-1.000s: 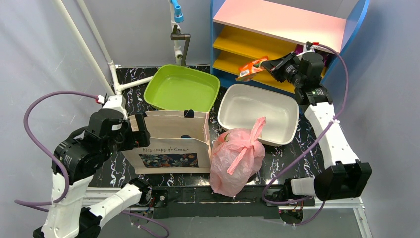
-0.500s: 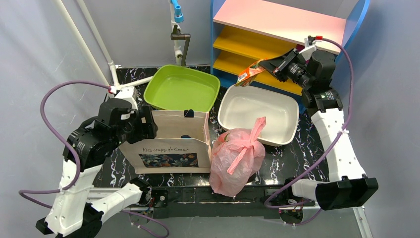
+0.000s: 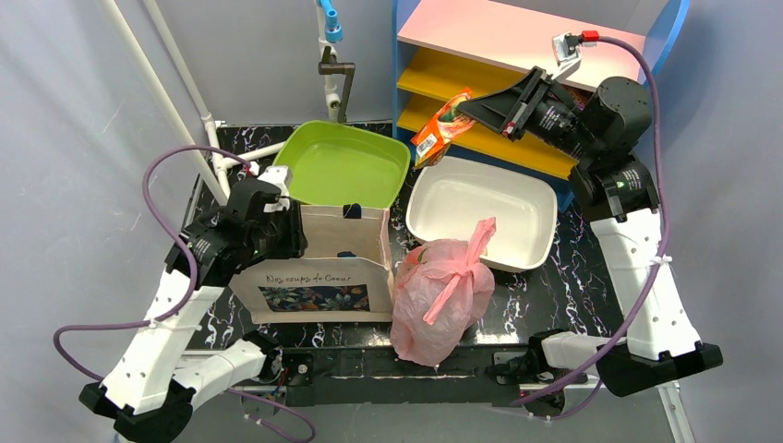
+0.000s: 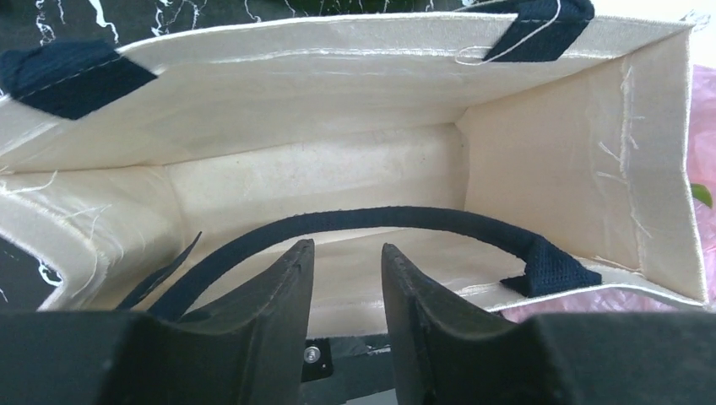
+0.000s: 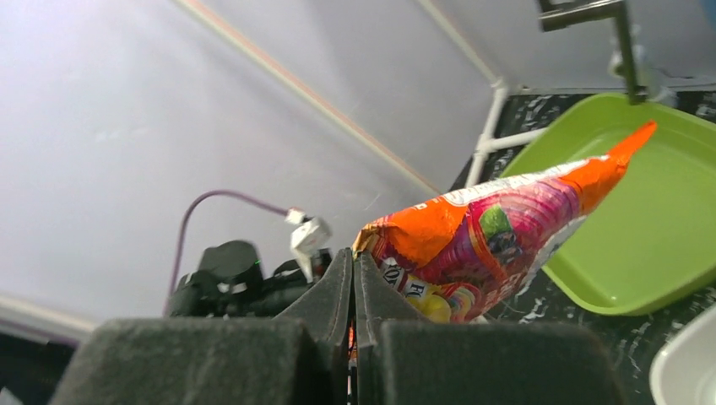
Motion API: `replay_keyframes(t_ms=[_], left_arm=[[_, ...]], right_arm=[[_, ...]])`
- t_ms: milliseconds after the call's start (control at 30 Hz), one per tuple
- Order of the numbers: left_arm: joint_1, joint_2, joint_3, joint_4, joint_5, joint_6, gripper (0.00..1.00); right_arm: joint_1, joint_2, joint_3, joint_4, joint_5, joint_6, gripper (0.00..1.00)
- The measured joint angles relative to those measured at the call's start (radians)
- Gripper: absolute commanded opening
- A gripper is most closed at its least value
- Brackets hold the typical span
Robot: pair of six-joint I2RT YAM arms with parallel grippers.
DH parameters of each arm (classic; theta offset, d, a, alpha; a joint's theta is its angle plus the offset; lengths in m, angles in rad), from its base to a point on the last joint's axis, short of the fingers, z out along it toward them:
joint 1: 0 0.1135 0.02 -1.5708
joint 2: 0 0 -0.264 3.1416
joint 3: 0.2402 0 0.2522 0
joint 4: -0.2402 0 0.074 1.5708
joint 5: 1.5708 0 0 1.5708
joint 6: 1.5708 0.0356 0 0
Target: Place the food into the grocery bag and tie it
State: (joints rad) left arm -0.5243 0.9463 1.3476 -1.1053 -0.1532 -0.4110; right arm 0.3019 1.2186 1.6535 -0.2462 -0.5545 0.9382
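Note:
The grocery bag [image 3: 439, 300], pink crinkly plastic, stands knotted at the table's front middle; its edge shows in the left wrist view [image 4: 702, 135]. The food is hidden, apart from a green patch showing through the bag's top left [image 3: 417, 255]. My left gripper [image 3: 291, 231] [image 4: 348, 246] is at the left rim of the beige canvas tote [image 3: 319, 268], open with a narrow gap; the tote's dark handle [image 4: 380, 221] arcs just past the fingertips. My right gripper [image 3: 462, 109] [image 5: 355, 253] is shut on an orange snack packet [image 3: 439, 129] [image 5: 498, 240], held high in front of the shelf.
A green tub [image 3: 342, 166] [image 5: 642, 253] and a white tub [image 3: 480, 208] sit behind the bags. A blue shelf unit [image 3: 517, 46] with pink and yellow boards stands at the back right. A white pipe frame [image 3: 175, 92] rises at the back left.
My right arm has lifted and swung left, carrying the packet higher in front of the shelf. My left gripper has moved right to the tote's rim and its jaws have narrowed.

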Motion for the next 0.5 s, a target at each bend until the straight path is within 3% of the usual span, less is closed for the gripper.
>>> replay_keyframes(t_ms=[233,500], left_arm=[[0.000,-0.003,-0.048,0.015,0.051,0.011,0.05],[0.000,-0.111,-0.095,-0.029,0.119,0.011,0.02]], right_arm=[[0.160,0.028,0.079,0.002,-0.024,0.000,0.01],[0.393,0.118,0.084,0.000,-0.005,-0.002,0.01]])
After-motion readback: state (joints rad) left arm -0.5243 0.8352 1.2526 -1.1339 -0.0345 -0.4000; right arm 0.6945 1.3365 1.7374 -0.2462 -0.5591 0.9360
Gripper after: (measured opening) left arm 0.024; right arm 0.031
